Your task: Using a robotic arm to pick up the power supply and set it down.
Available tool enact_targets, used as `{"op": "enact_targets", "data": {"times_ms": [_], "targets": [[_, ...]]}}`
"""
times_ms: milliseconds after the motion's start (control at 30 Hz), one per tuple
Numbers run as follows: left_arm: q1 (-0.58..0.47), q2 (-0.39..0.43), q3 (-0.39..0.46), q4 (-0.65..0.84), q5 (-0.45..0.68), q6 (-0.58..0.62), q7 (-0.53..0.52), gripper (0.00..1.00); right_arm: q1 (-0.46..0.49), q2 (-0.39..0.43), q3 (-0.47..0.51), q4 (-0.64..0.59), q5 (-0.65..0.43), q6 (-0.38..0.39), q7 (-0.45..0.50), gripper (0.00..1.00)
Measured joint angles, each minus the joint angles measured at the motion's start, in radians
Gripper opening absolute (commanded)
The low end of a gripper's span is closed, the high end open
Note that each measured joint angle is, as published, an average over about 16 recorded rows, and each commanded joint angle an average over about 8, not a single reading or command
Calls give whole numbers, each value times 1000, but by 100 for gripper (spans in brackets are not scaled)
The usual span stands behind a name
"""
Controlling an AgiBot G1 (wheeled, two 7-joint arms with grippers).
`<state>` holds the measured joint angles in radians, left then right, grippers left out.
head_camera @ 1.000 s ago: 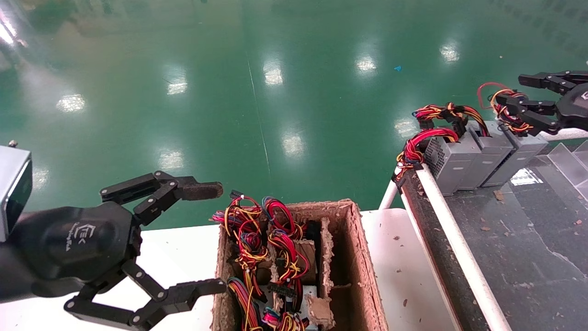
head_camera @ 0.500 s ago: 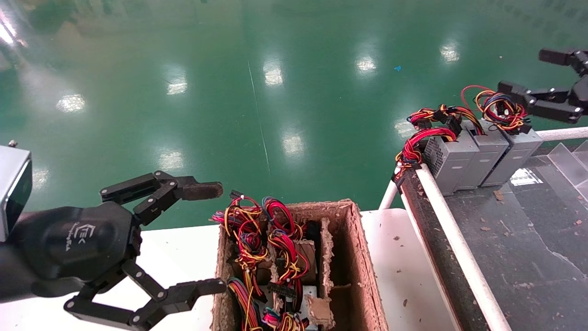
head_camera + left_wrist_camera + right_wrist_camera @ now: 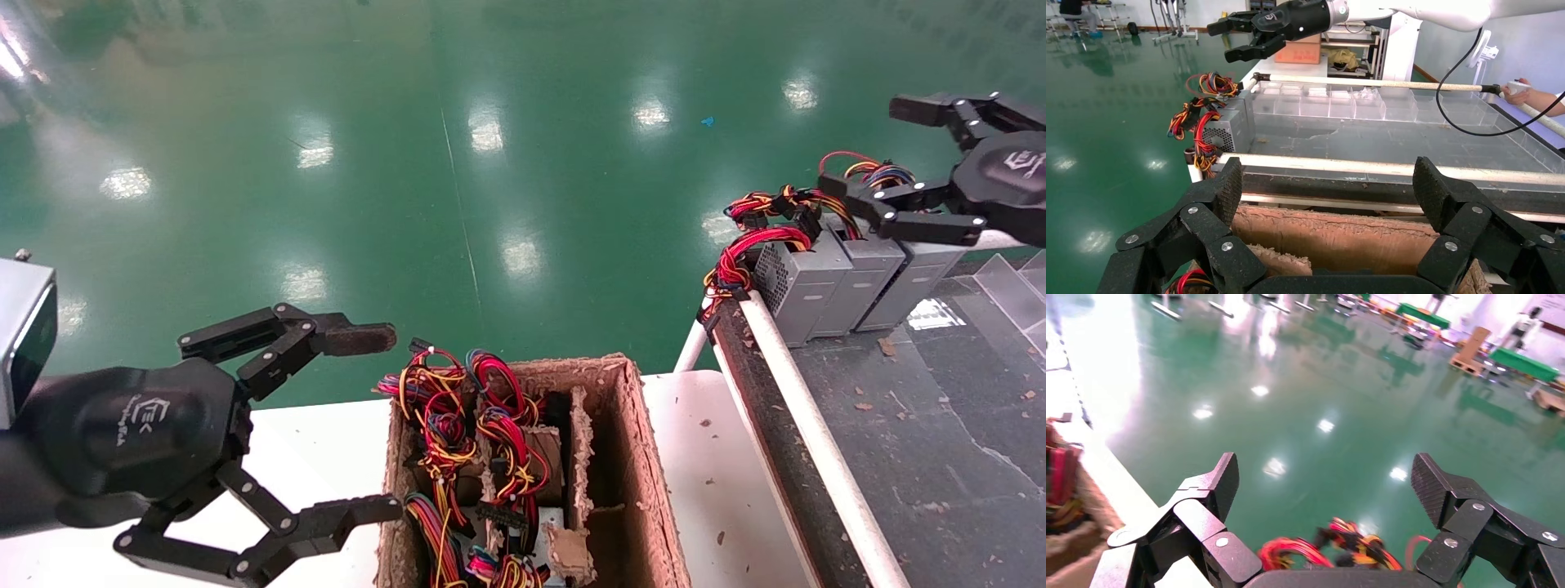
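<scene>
On my far left, the left gripper (image 3: 359,425) hangs parked over the white table (image 3: 310,457), its fingers spread wide and empty, just beside the cardboard box (image 3: 629,457). That box holds tangled red, yellow and blue wire bundles (image 3: 458,433) between its ragged dividers.

Moving right, I see the dark conveyor surface (image 3: 940,433) edged by a white rail (image 3: 809,441). At its far end stand 3 grey boxes in a row, touching each other — the first (image 3: 805,286) shows its perforated vent face and carries a mostly red bundle, the second (image 3: 862,273) sits between.

The third is the power supply (image 3: 915,278), resting on the conveyor with its looped coil of wires (image 3: 874,173) poking up at the back.

Above it is the right gripper (image 3: 870,151) — released, fingers wide apart, holding nothing; the nearer finger (image 3: 891,212) crosses in front of the coil.
</scene>
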<state>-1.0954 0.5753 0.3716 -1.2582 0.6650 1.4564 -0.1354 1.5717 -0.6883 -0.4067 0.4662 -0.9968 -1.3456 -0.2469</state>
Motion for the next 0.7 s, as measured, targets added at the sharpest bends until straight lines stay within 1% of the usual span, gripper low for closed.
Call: {"op": "enact_targets", "data": {"times_ms": [567, 700], "targets": [[0, 0, 0, 0, 0, 0, 0, 100, -206, 32, 53, 339, 110, -62, 180, 100], [0, 0, 0, 0, 0, 0, 0, 100, -231, 36, 59, 379, 123, -70, 201, 100]]}}
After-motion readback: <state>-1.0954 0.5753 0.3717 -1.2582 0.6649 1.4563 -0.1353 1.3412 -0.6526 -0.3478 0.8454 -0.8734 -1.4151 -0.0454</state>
